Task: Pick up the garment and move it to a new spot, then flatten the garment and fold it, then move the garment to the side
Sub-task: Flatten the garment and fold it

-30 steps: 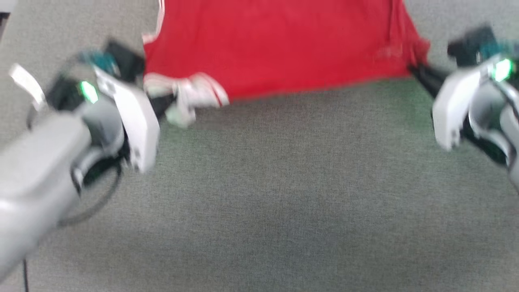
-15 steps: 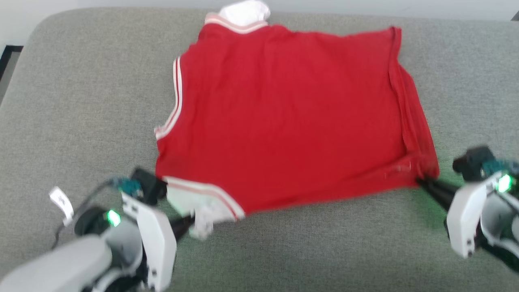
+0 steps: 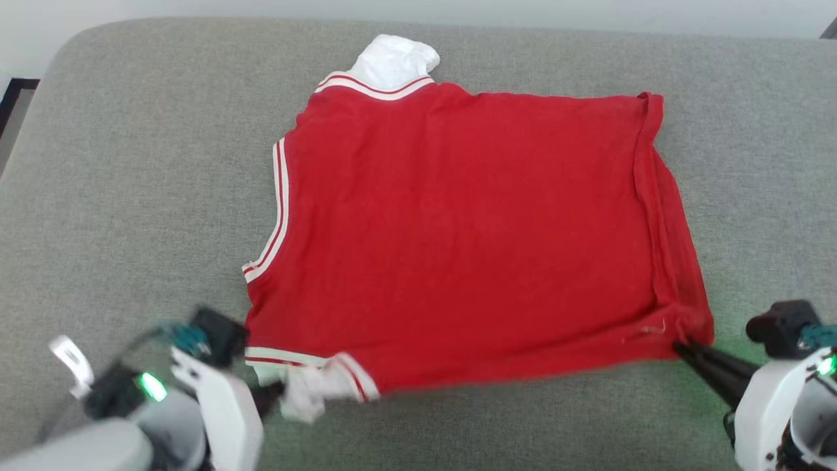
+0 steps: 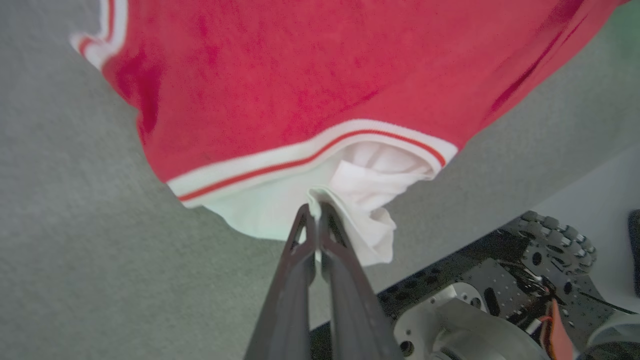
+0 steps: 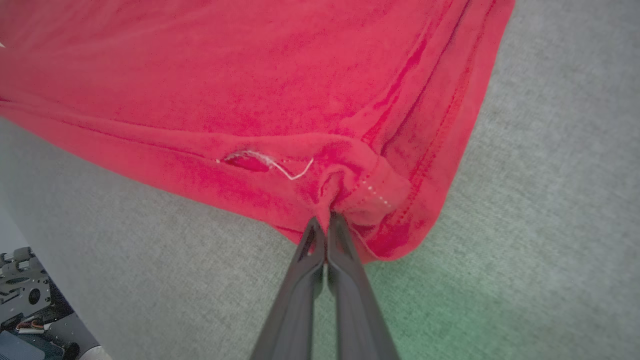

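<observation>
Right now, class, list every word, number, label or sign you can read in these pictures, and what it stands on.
None can be read.
The shirt shows plain red cloth and striped trim, no number or brand in sight.
A small white tag near the left gripper is too blurred to read.

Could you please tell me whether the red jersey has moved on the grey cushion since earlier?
Yes. The red jersey-style shirt has slid toward the robot, away from the grey fabric cushion's far edge.
</observation>
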Available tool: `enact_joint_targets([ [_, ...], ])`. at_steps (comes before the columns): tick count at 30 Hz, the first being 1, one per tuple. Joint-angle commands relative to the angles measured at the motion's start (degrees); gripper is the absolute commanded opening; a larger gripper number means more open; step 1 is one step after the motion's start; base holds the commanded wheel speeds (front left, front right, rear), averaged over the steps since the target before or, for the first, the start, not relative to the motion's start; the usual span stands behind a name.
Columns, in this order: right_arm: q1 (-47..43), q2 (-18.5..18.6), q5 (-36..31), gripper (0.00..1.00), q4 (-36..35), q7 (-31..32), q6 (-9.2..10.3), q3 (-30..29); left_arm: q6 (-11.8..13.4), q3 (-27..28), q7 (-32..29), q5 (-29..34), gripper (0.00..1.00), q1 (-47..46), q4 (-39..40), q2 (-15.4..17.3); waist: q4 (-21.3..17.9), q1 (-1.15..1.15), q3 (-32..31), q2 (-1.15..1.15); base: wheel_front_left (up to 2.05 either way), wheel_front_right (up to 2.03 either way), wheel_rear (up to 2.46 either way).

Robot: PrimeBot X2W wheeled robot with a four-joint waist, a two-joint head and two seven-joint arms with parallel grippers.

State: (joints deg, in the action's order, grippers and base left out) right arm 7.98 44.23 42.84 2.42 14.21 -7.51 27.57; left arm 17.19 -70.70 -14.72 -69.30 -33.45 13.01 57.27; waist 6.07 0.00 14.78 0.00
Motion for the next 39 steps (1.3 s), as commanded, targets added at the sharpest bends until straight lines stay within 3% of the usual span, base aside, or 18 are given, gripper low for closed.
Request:
enact_joint_targets([
  [1, -0.52, -0.39, -0.99, 0.00, -0.99, 0.40, 0.05, -1.81, 0.70, 0.81, -0.56, 1.74, 0.00, -2.09, 0.80, 1.47, -0.03, 0.00, 0.18, 0.00, 0.00, 0.00, 0.00],
  [4, -0.68, -1.66, -2.81, 0.00, -3.92, 1.50, 0.05, -5.63, 0.89, 2.32, -1.61, 4.78, 0.00, -5.93, 2.50, 3.90, -0.27, 0.00, 0.74, 0.00, 0.00, 0.00, 0.00],
  [7, 0.85, -3.21, -4.48, 0.00, -6.86, 3.38, 0.05, -8.92, -0.49, 3.92, -2.79, 8.09, 0.00, -10.94, 2.67, 5.18, -0.59, 0.00, 1.66, 0.00, 0.00, 0.00, 0.00],
  [11, 4.28, -4.93, -6.53, 0.00, -8.96, 6.13, 0.05, -11.61, -4.24, 5.75, -4.34, 11.76, 0.00, -17.98, -0.65, 4.15, -0.96, 0.00, 3.39, 0.00, 0.00, 0.00, 0.00],
  [18, 13.25, -7.04, -9.02, 0.00, -6.86, 9.08, 0.05, -11.41, -12.52, 6.27, -6.17, 15.13, 0.00, -27.66, -13.36, -2.57, -1.75, 0.00, 7.19, 0.00, 0.00, 0.00, 0.00],
  [23, 21.83, -8.41, -9.87, 0.00, 0.11, 8.68, 0.04, -6.79, -18.83, 5.44, -6.05, 14.36, 0.00, -31.61, -26.91, -9.68, -2.24, 0.00, 9.98, 0.00, 0.00, 0.00, 0.00],
  [28, 28.83, -9.86, -9.18, 0.00, 8.19, 8.30, 0.04, -1.55, -22.20, 4.87, -6.14, 12.24, 0.00, -32.59, -37.55, -14.99, -2.45, 0.00, 11.55, 0.00, 0.00, 0.00, 0.00],
  [34, 34.66, -11.45, -6.63, 0.00, 16.79, 9.55, 0.04, 4.41, -23.85, 3.87, -8.83, 8.31, 0.04, -32.03, -48.21, -19.75, -2.42, 0.00, 12.16, 0.00, 0.00, 0.00, 0.00],
  [36, 36.08, -11.63, -5.69, 0.25, 18.40, 9.94, 0.04, 5.77, -23.88, 3.90, -10.27, 6.62, 0.19, -31.68, -51.15, -20.66, -2.42, 0.00, 12.10, 0.00, 0.00, 0.00, 0.00],
  [38, 37.15, -11.45, -4.77, 0.47, 19.39, 10.24, 0.04, 6.74, -23.94, 4.11, -11.60, 5.80, 0.46, -31.94, -53.38, -21.21, -2.40, 0.00, 11.83, 0.00, 0.00, 0.00, 0.00],
  [39, 37.59, -11.34, -4.30, 0.76, 19.55, 10.43, 0.04, 7.17, -24.00, 4.31, -11.77, 5.41, 0.67, -32.43, -53.96, -21.36, -2.38, 0.00, 11.63, 0.00, 0.00, 0.00, 0.00],
])
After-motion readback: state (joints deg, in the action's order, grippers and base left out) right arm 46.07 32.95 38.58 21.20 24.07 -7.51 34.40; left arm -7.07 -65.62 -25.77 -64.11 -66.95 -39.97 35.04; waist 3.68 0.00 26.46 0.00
